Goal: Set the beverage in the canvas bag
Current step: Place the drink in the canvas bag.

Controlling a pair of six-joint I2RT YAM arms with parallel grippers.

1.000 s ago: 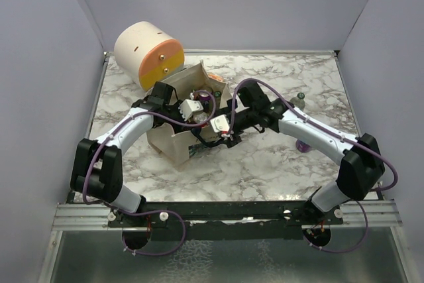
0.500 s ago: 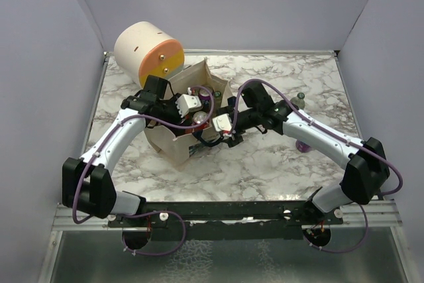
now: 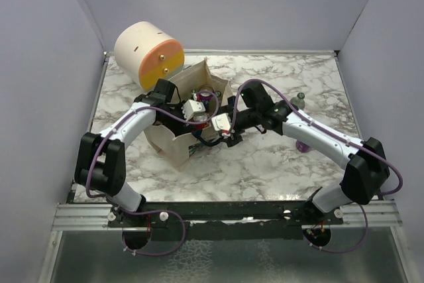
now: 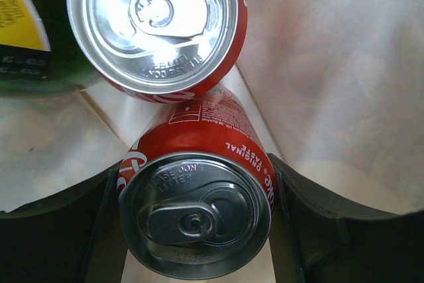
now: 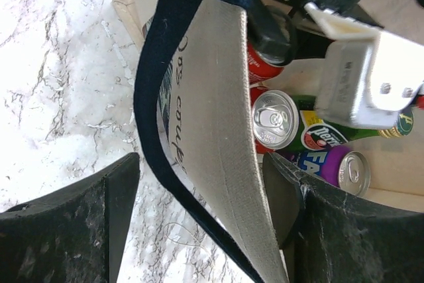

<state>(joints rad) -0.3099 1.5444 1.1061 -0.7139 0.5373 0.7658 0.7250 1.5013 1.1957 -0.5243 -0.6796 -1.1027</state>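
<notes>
Left jaws grip the red cola can [image 4: 195,197] by its sides, already inside the canvas bag [image 5: 218,117]. Its long axis points up the wrist, lid toward the camera. A second can [image 4: 156,24] sits just beside it at 12 o'clock. Right jaws straddle the bag's wall and strap; whether they pinch is unclear. Next move is likely the left arm's release.

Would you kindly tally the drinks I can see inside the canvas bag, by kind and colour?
red aluminium can: 2
green glass bottle: 1
purple aluminium can: 1
Total inside the beige canvas bag: 4
</notes>
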